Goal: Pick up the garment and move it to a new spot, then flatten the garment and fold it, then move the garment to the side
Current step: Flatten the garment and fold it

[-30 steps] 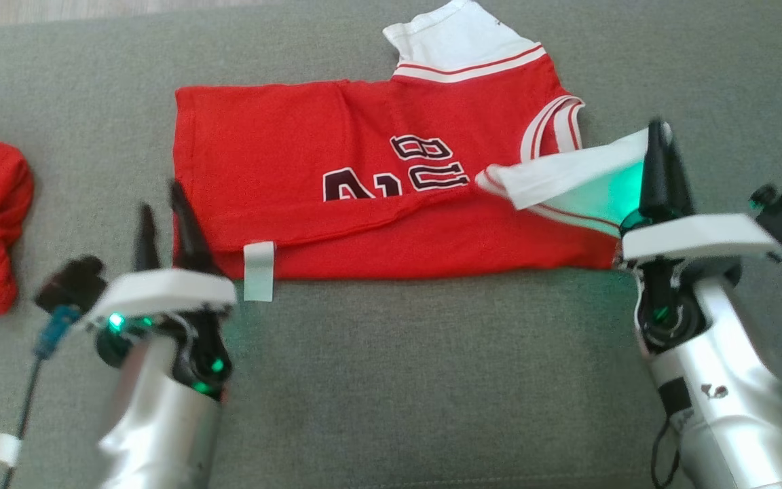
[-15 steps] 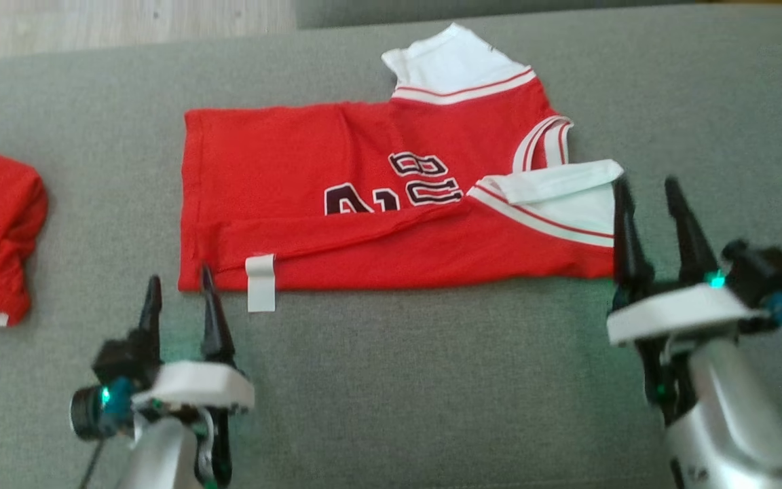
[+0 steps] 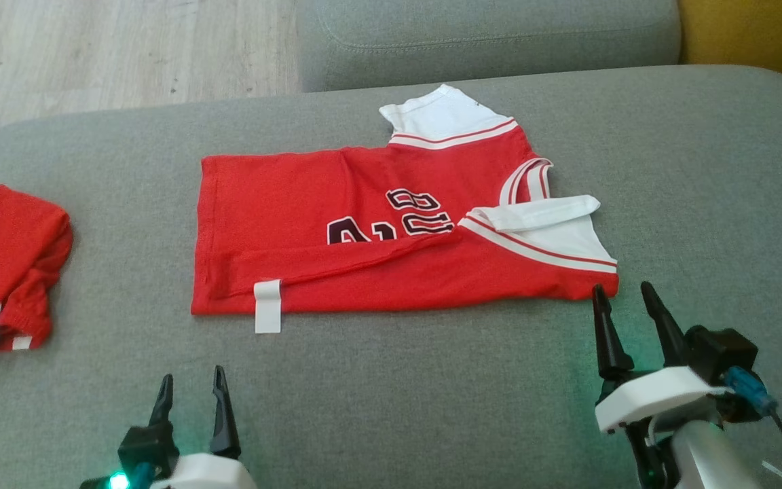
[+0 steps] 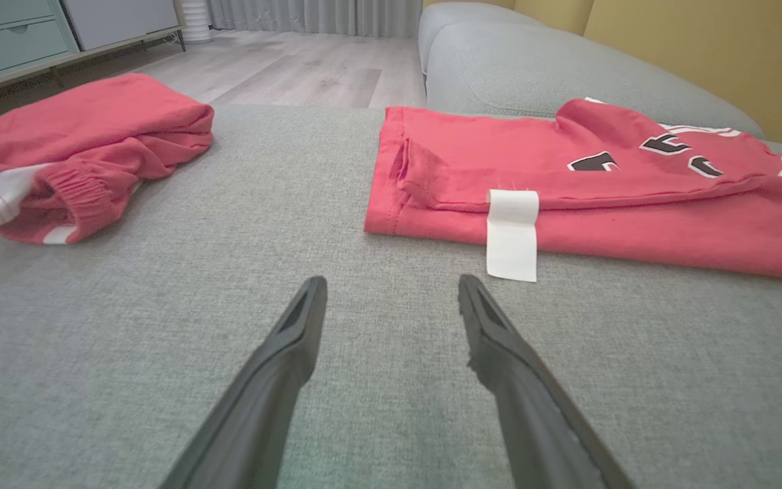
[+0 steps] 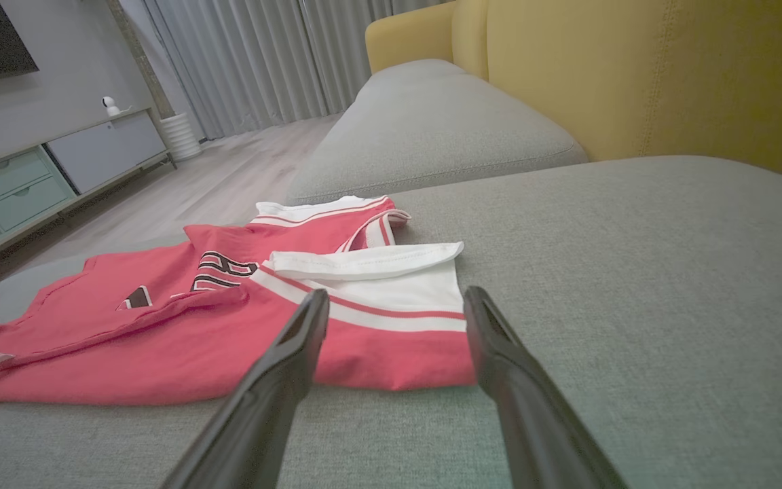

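Grey sofa cushion [image 3: 391,394]: red jersey [image 3: 309,204] lies flat at centre, near edge folded over. 1 bundled red garment [image 3: 11,265] well apart, left. Right gripper [image 3: 621,288] spread, empty, just beside jersey corner. Left gripper [image 3: 192,373] spread, empty, near white tag [image 3: 268,309]

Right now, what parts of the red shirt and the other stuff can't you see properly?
- Dark print on the red jersey: in the head view, its lower half lies under the folded-over flap, so it cannot be read.
- Second red garment: in the head view, cut off by the left edge.
- Left tool: in the head view, its body is cut off by the bottom edge.
- Jersey's underside: hidden against the sofa.
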Robot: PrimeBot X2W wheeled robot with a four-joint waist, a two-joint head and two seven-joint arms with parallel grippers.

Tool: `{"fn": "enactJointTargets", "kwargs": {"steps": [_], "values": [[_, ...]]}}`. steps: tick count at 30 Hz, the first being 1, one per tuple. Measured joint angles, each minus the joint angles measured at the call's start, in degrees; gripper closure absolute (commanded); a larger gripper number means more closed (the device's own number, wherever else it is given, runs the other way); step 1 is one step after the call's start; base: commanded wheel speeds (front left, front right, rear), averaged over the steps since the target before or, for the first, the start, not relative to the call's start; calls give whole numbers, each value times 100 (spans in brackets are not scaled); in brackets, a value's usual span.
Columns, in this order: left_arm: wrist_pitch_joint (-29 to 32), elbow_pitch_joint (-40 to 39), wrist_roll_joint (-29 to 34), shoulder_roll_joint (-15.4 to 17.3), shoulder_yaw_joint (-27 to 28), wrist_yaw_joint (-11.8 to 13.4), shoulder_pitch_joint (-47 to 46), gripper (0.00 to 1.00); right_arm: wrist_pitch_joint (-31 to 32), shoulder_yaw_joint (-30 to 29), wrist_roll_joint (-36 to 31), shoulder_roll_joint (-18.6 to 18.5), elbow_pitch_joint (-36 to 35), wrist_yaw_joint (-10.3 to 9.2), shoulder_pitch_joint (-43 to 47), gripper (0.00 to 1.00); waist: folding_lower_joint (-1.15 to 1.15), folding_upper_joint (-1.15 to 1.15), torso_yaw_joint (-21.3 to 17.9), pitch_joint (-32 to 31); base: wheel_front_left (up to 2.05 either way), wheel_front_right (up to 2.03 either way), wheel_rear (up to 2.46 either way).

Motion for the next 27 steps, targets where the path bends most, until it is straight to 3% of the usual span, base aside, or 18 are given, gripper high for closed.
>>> {"fn": "enactJointTargets", "kwargs": {"steps": [8,19,27], "values": [[0,52,-74,11,9,-33,-115,0,0,64,123,8,-20,0,16,0,1,0,-14,195,0,0,0],[0,755,126,18,432,-378,-1424,0,0,134,274,12,-202,0,-446,0,3,0,-186,860,0,0,0],[0,1212,205,21,767,-371,-1688,0,-1,119,331,13,-297,0,-488,0,2,0,-340,1128,0,0,0]]}}
